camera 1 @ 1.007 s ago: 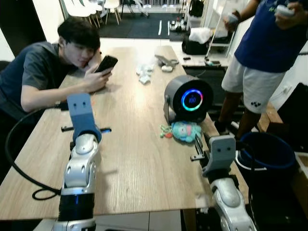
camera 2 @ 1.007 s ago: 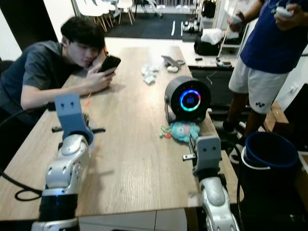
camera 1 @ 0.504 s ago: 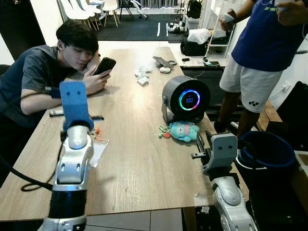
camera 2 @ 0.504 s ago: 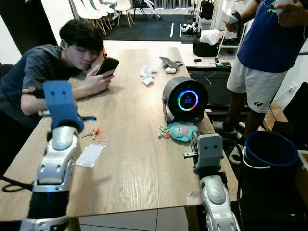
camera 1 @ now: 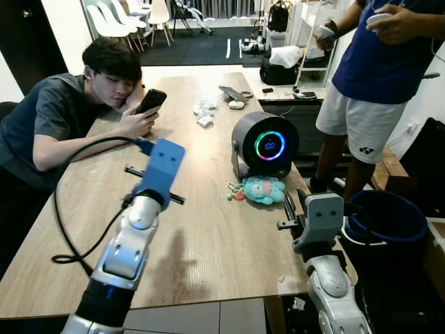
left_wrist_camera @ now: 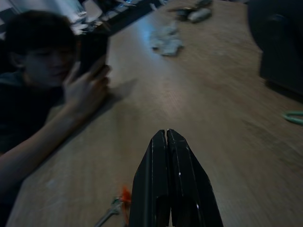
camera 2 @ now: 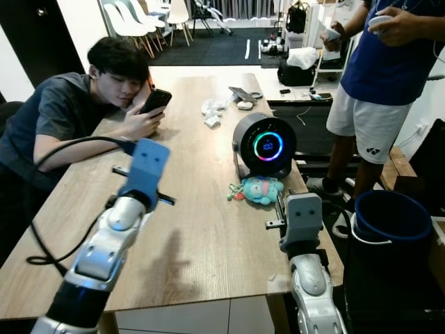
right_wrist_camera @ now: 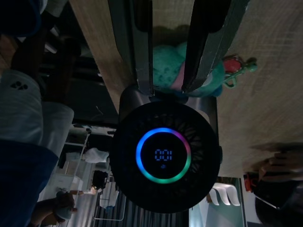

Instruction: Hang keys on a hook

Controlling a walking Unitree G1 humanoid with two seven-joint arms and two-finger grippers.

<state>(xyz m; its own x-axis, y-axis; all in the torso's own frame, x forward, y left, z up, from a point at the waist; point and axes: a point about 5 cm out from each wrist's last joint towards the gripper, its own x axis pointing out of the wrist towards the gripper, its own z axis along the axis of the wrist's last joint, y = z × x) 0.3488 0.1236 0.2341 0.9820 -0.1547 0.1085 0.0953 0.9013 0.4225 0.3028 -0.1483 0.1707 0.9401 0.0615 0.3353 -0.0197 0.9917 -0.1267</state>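
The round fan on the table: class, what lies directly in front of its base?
A teal plush keychain lies on the table before the fan, an orange charm at its end. The right end effector points at it, open. What the plush covers cannot be seen.

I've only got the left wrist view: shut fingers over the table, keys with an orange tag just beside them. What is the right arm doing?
Observer: The right gripper is open at the right edge of the table, pointed at a teal plush toy.
Operator: What's the dark shape at the edge of my picture?
Observer: A round black fan with a glowing coloured ring on its face, standing just behind the plush toy.
Operator: Anyone near that side?
Observer: A person in white shorts stands beside the table, next to a blue bucket.
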